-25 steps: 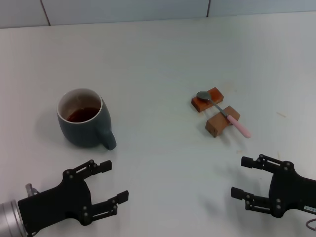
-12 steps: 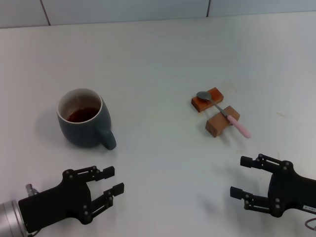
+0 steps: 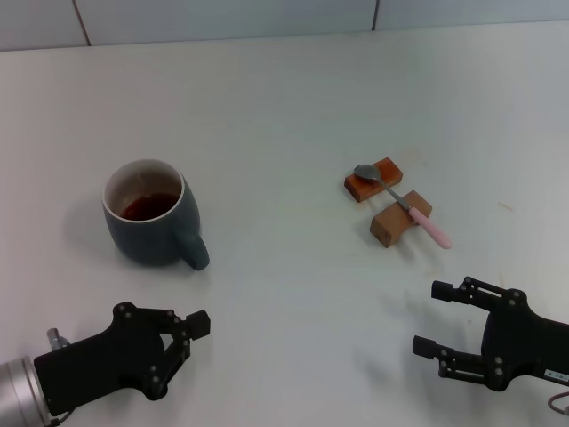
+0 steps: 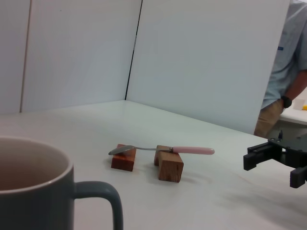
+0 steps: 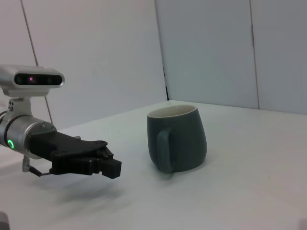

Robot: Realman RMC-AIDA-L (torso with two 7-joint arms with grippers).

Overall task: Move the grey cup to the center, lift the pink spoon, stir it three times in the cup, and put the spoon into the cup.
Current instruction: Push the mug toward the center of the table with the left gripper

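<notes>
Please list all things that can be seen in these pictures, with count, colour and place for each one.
grey cup: one, dark blue-grey with white inside, brown liquid in it, on the left part of the table, handle toward the robot.
pink spoon: one, grey metal bowl and pale pink handle, lying across the two blocks.
wooden blocks: two, orange-brown, right of centre, under the spoon.
table: one, white.
person: one, light shirt, at the edge of the left wrist view, beyond the table.
left gripper: one, black, near left, shut, empty.
right gripper: one, black, near right, open, empty.
</notes>
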